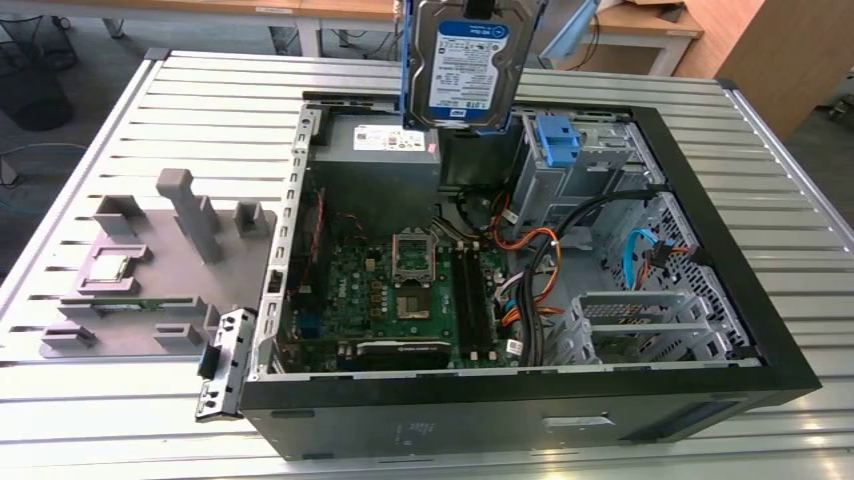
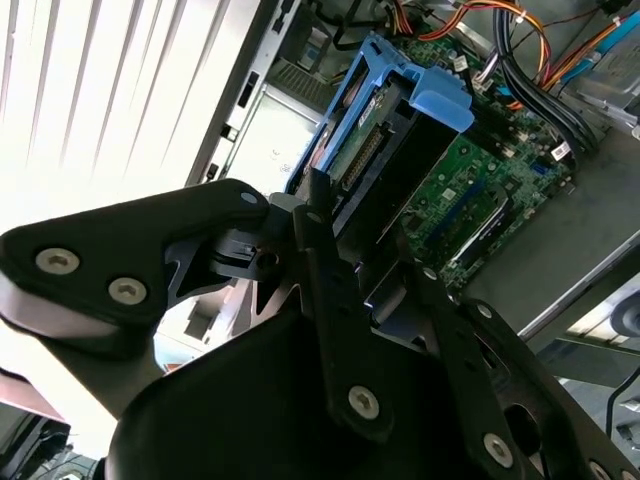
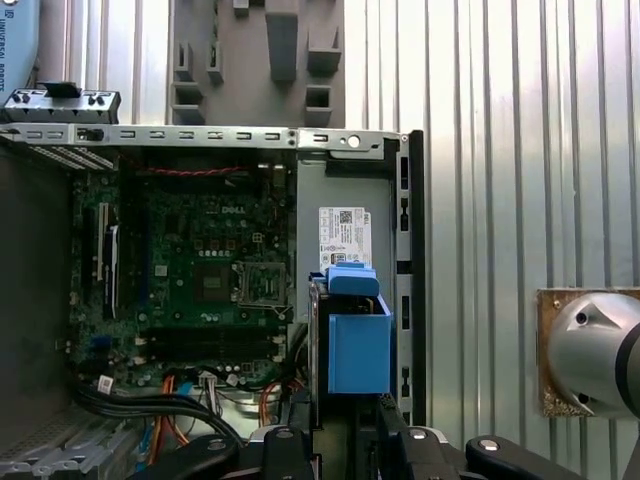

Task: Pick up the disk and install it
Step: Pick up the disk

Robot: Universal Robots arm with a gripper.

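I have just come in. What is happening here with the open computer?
The robot arm's end effector is shut on the disk, a silver hard drive in a blue carrier. It holds the disk upright in the air above the open computer case, which lies on its side on the metal table. The motherboard is exposed below. The disk is not yet installed in the case.

disk: bare metal, paper label, glossy blue plastic frame | table: ribbed brushed metal
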